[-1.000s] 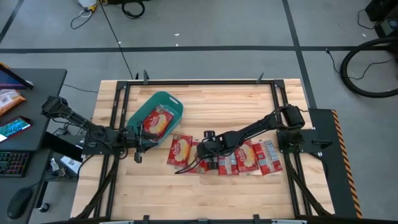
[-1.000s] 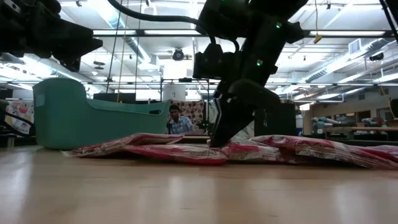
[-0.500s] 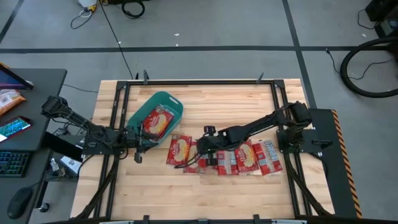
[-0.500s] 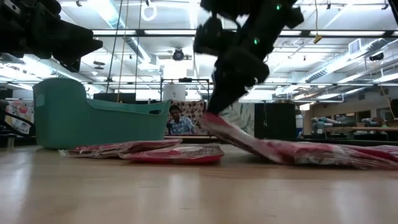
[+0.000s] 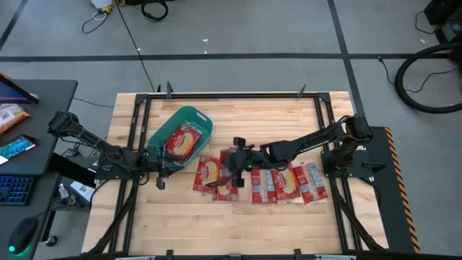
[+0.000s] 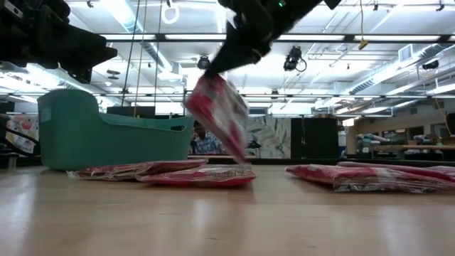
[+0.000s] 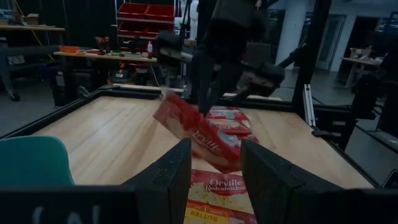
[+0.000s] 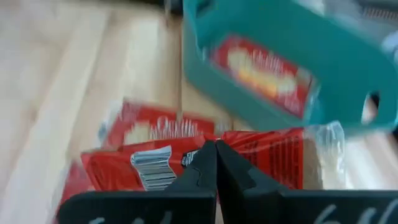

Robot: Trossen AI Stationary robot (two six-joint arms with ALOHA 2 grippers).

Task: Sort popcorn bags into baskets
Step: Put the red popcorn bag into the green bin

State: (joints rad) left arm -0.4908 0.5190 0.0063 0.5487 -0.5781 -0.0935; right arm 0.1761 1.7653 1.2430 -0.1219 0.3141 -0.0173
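Right gripper (image 5: 232, 163) reaching across mid-table, fingers pinched on a popcorn bag (image 6: 217, 114) dangling clear of the table (image 5: 289, 217). Left gripper (image 5: 160, 167) beside the teal basket (image 5: 204, 120), fingers apart. Other bags (image 5: 285, 183) flat on the wood.

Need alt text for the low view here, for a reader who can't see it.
The right gripper, shut, holds a red flat popcorn packet dangling above the wooden table. Two packets lie below beside the teal plastic tub; more lie farther right.
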